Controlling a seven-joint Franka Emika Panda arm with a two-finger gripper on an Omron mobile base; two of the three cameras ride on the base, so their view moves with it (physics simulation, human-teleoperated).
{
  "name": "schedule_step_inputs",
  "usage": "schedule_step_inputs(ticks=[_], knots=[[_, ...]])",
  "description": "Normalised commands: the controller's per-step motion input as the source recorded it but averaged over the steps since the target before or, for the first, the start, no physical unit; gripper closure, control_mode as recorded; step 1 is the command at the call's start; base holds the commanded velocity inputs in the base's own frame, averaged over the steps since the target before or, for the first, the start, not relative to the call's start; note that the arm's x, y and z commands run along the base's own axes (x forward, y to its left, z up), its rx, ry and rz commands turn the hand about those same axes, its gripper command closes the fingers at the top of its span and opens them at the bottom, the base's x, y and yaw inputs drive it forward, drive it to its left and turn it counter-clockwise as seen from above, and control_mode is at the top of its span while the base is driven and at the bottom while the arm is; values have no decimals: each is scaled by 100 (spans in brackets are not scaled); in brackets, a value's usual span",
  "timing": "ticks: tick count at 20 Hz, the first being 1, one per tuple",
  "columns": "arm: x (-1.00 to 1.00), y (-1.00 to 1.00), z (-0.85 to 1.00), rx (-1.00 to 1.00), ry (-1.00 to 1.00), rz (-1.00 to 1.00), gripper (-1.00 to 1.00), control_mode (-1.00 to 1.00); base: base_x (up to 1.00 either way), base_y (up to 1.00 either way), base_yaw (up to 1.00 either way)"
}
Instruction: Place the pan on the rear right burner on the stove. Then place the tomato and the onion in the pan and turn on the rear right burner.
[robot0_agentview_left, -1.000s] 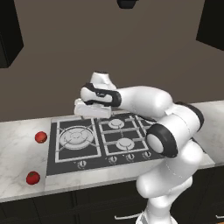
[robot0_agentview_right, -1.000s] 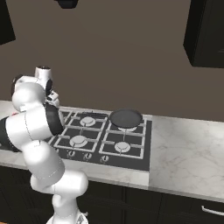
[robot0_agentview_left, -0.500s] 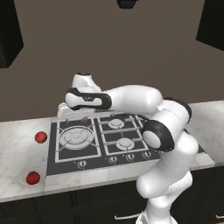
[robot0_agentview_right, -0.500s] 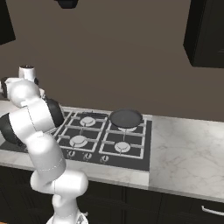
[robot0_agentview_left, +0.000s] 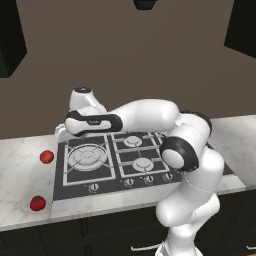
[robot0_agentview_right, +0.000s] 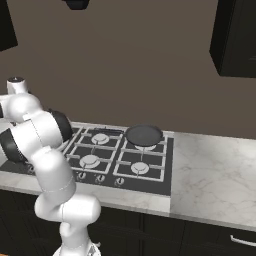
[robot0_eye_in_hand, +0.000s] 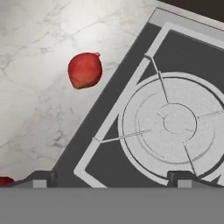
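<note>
Gripper (robot0_eye_in_hand: 111, 177) open and empty, tips wide apart, over the left edge of the stove (robot0_agentview_left: 100, 181) above the big multi-ring burner (robot0_eye_in_hand: 175, 124). Pan (robot0_agentview_right: 144, 135) sitting on the rear right burner, apart from the arm. One red round thing (robot0_eye_in_hand: 85, 70) lying on the marble counter (robot0_eye_in_hand: 39, 113) just left of the stove; a second red one (robot0_agentview_left: 37, 203) nearer the counter's front edge.

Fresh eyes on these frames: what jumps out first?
The white arm stretched leftward over the black stove, its tool open above the large multi-ring burner. The dark pan already sits on the rear right burner. Two red, round items lie on the marble counter left of the stove, one just beside the big burner, another nearer the front edge.
</note>
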Motion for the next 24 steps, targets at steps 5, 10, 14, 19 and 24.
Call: schedule_step_inputs(ticks=[5, 10, 14, 19, 24], knots=[[0, 50, 0, 0, 2, 11, -100, -100, 0, 0, 0], [0, 47, -13, 0, 0, 11, -100, -100, 0, 0, 0], [6, 39, -24, 0, 0, 10, -100, -100, 0, 0, 0], [20, 27, -17, -2, 0, 6, -100, -100, 0, 0, 0], [32, 24, -14, -3, 0, 3, -100, -100, 0, 0, 0]])
